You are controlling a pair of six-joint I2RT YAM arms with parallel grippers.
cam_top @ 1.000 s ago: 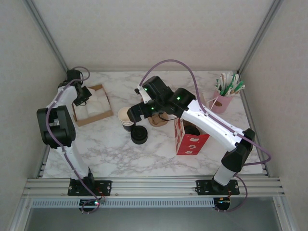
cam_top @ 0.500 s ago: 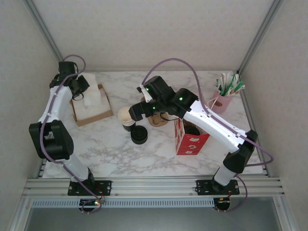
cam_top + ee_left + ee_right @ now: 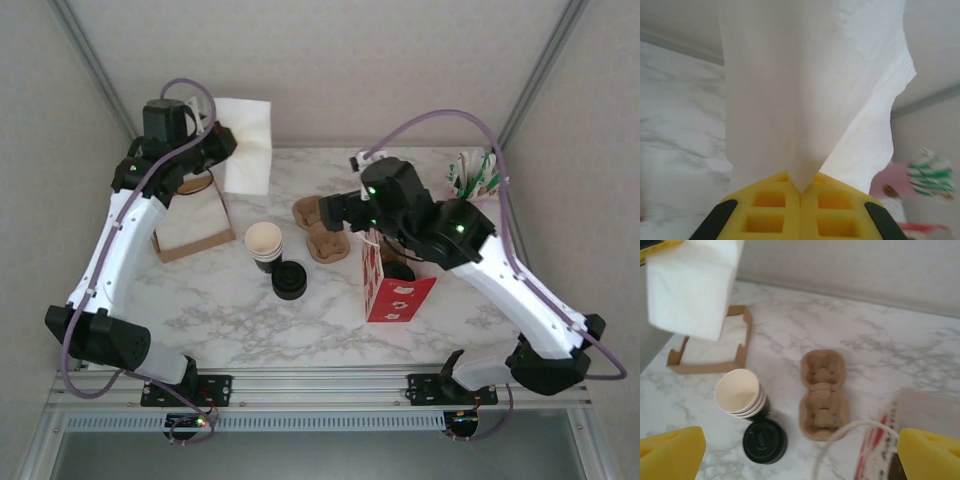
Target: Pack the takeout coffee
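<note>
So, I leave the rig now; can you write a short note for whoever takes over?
Left hand: shut on a white paper napkin, held high near the brown cardboard napkin tray.
Right hand: open, empty, above the brown pulp cup carrier, beside the red-and-white paper bag.
Black round plastic lid stands beside the stack of lidless paper cups; cup under it or not, I cannot tell.
Done: napkin taken. Left, probably: coffee and napkin into the bag; its inside is hidden.

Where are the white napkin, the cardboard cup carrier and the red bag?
white napkin (image 3: 245,145), top external view, sheet's middle
cardboard cup carrier (image 3: 823,392), right wrist view, middle divider
red bag (image 3: 398,298), top external view, side face
</note>
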